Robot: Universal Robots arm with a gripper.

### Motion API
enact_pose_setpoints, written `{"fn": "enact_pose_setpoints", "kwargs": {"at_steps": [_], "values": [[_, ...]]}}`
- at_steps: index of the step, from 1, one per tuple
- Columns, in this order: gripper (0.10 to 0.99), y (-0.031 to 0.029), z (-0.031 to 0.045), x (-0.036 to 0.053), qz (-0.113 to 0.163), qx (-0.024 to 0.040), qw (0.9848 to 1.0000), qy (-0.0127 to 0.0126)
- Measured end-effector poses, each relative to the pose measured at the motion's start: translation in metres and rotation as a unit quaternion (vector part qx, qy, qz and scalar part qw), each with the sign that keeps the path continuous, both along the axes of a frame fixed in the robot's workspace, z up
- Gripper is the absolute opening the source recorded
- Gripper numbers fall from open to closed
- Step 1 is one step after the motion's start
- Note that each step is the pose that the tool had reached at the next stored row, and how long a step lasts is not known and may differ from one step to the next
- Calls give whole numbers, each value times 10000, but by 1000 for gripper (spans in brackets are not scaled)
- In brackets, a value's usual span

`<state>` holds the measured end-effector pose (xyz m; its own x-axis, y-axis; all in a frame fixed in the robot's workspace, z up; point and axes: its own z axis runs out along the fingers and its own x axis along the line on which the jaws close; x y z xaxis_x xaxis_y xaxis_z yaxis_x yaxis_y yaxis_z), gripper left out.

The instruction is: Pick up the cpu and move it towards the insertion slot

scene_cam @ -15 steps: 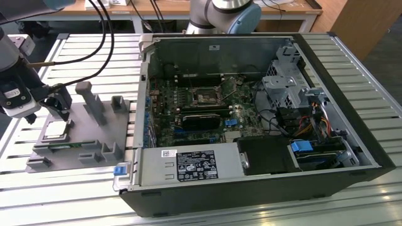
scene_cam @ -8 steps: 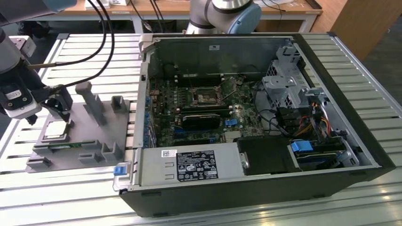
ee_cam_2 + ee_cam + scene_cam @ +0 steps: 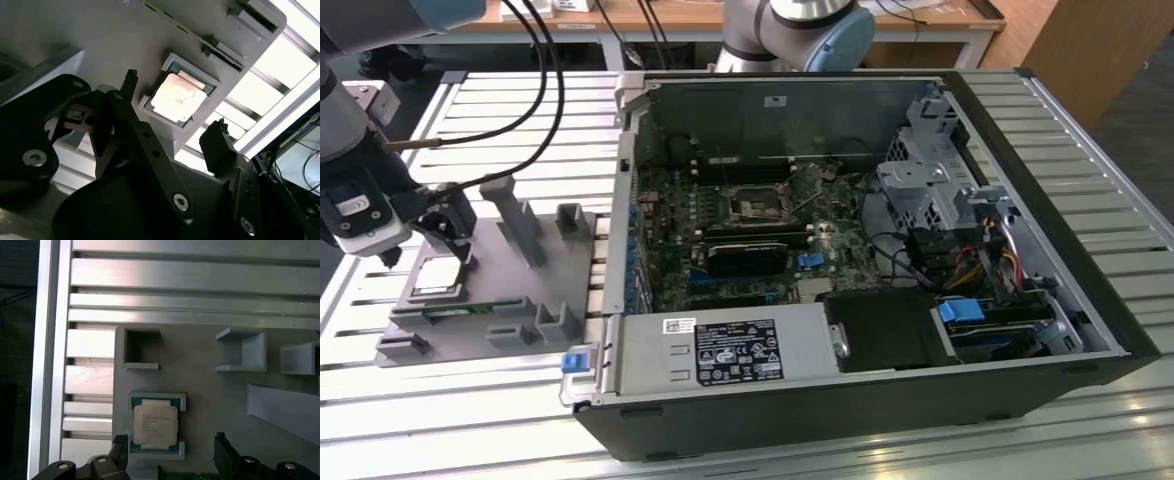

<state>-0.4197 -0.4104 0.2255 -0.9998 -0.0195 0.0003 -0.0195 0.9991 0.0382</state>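
Note:
The cpu [image 3: 155, 423] is a flat square chip with a silver top, lying in a shallow framed pocket of the grey fixture [image 3: 210, 380]. In the second wrist view the cpu [image 3: 177, 95] sits between my two black fingers. My gripper [image 3: 170, 441] is open and hovers over the chip, one fingertip [image 3: 120, 442] on each side, apart from it. In the exterior view my gripper [image 3: 438, 245] hangs over the fixture at the exterior view's left, with the cpu [image 3: 438, 291] just under it. The insertion slot [image 3: 757, 205] is a square socket on the motherboard inside the open case.
The grey fixture [image 3: 507, 300] carries upright posts [image 3: 520, 225] and a green memory stick [image 3: 454, 311]. The open computer case [image 3: 1067, 300] stands to the exterior view's right on a slatted metal table [image 3: 494, 100]. A second arm's base [image 3: 794, 30] stands behind the case.

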Motion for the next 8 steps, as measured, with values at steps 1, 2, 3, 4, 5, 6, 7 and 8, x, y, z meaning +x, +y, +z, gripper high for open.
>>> {"fn": "enact_pose_setpoints", "kwargs": {"at_steps": [1,2,3,4,5,6,7,8], "values": [[776,0,-4,0,0,0,10000,0],[776,0,-8,0,0,0,10000,0],[776,0,-12,0,0,0,10000,0],[776,0,-16,0,0,0,10000,0],[776,0,-19,0,0,0,10000,0],[776,0,-23,0,0,0,10000,0],[776,0,-27,0,0,0,10000,0],[776,0,-30,0,0,0,10000,0]]}}
